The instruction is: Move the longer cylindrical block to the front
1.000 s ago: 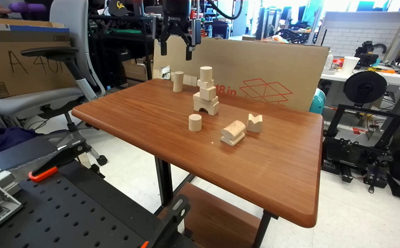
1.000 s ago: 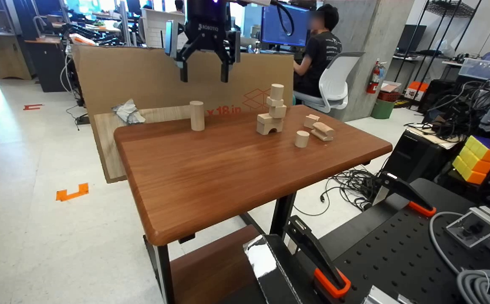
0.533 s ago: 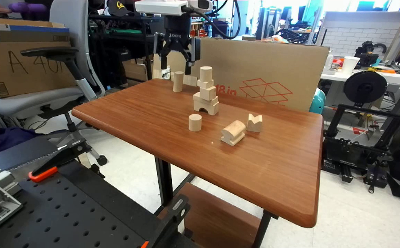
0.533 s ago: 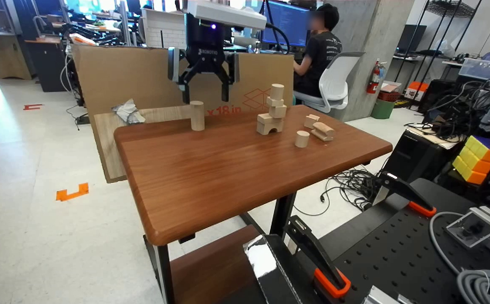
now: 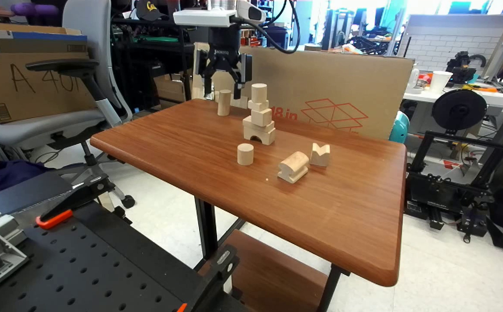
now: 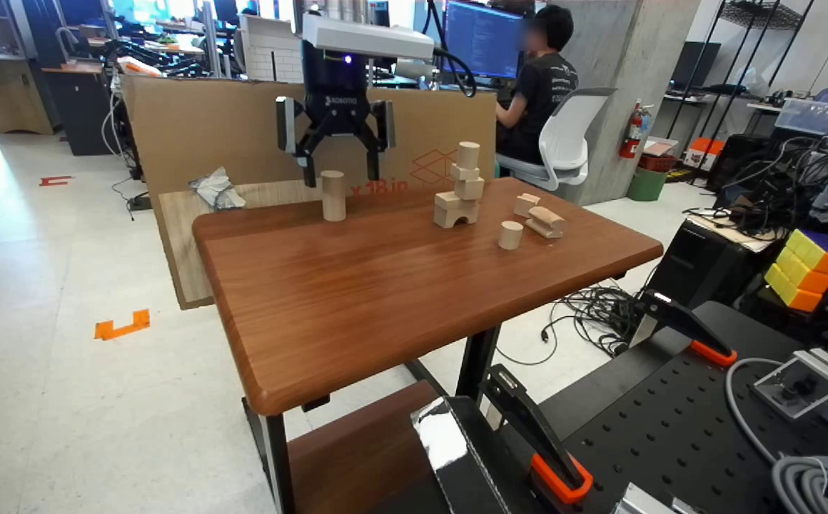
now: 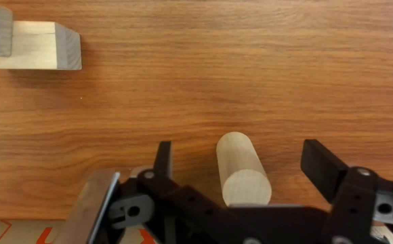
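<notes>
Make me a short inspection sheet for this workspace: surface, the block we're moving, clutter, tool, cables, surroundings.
Surface: brown wood-grain tabletop, rounded corners; tiny pale speck near the round-topped block.
Job's thing: longer cylindrical block, upright near the edge facing the cardboard panel.
Clutter: block stack, stubby cylinder, notched block, plus that round-topped block.
Tool: open; in the wrist view the longer cylindrical block shows between its fingers, ungripped.
Cables: black cable looping beside the tool; tangled cables on the floor; grey cable, coiled, at the perforated bench.
Surroundings: seated person at a monitor; large box on an office chair.
</notes>
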